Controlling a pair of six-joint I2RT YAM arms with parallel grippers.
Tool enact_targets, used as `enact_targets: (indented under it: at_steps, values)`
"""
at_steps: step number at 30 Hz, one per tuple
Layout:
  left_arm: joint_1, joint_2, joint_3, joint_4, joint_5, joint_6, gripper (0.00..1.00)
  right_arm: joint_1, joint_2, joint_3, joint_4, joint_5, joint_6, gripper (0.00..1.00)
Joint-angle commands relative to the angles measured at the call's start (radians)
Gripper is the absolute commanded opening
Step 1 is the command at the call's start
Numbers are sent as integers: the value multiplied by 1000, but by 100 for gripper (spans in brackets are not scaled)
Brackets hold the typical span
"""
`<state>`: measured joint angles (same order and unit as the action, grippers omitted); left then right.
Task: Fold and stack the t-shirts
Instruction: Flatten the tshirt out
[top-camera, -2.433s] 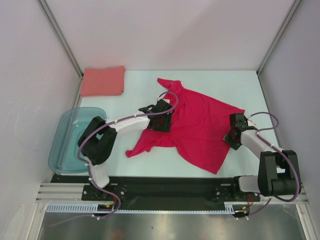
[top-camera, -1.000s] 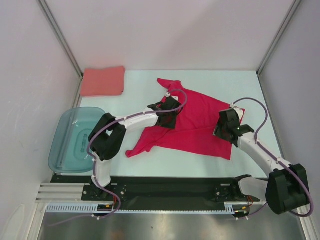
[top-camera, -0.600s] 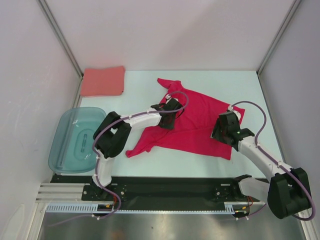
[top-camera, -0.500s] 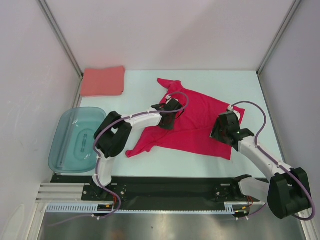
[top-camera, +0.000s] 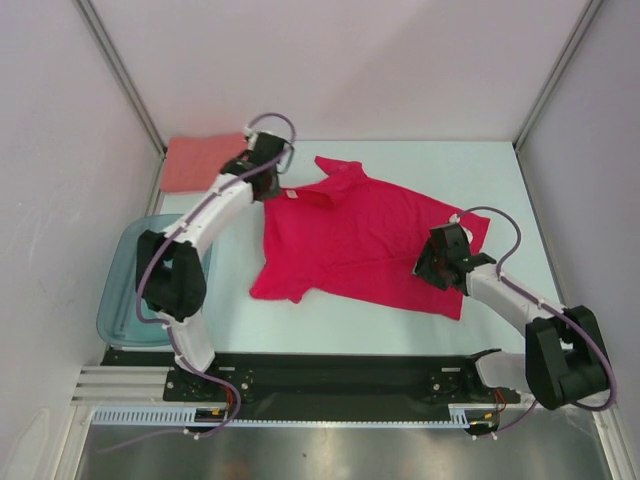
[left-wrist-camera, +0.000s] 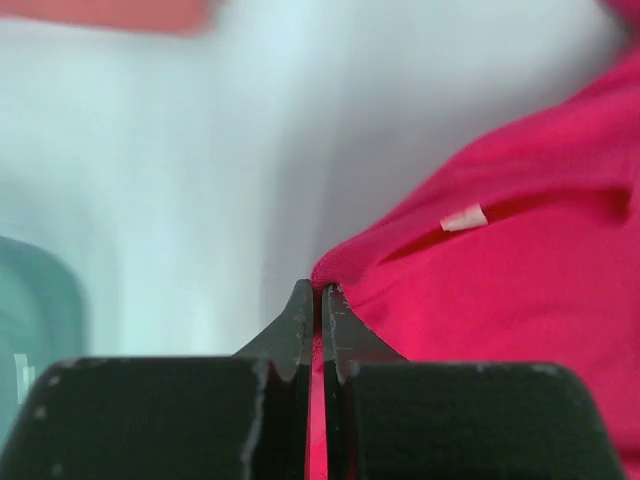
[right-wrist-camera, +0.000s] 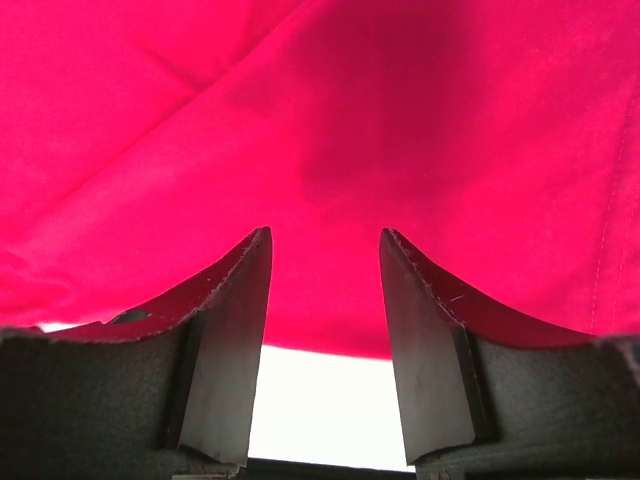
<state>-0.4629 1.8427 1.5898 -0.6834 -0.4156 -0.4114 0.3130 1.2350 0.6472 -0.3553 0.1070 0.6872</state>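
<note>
1. The red shirt lay spread on the table, from the middle over to the right. The pink shirt sat folded in the far left corner, apart from it.
2. Your left gripper was pinched tight on the red shirt's edge near the neck, close to a small white tag.
3. Your right gripper was partly open and held nothing. It was low over the near right part of the red shirt.
4. I think you were pulling the red shirt flat. Pull slow and low, away from the right gripper. Stop once the bumps are gone, before the cloth reaches the pink shirt.
5. Some things were hard to see. Your left arm hid a corner of the pink shirt. I could not tell if the right fingers touched the cloth. The left wrist view was blurry.
</note>
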Motion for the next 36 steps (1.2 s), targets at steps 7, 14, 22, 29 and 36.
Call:
enact_targets:
  at_steps: [7,14,22,29,36]
  values:
    - [214,-4,110,-71,-28,68,10,-15,133,12,87,-15,92,50]
    - [176,-48,75,-114,-21,26,67,-57,132,17,70,14,66,50]
    - [-52,-119,-181,83,196,-26,61,-68,175,69,75,86,48,50]
    - [-111,180,-1,107,353,-43,63,-95,314,156,75,115,32,50]
    - [-111,448,261,81,469,-104,64,-185,382,204,76,102,-34,50]
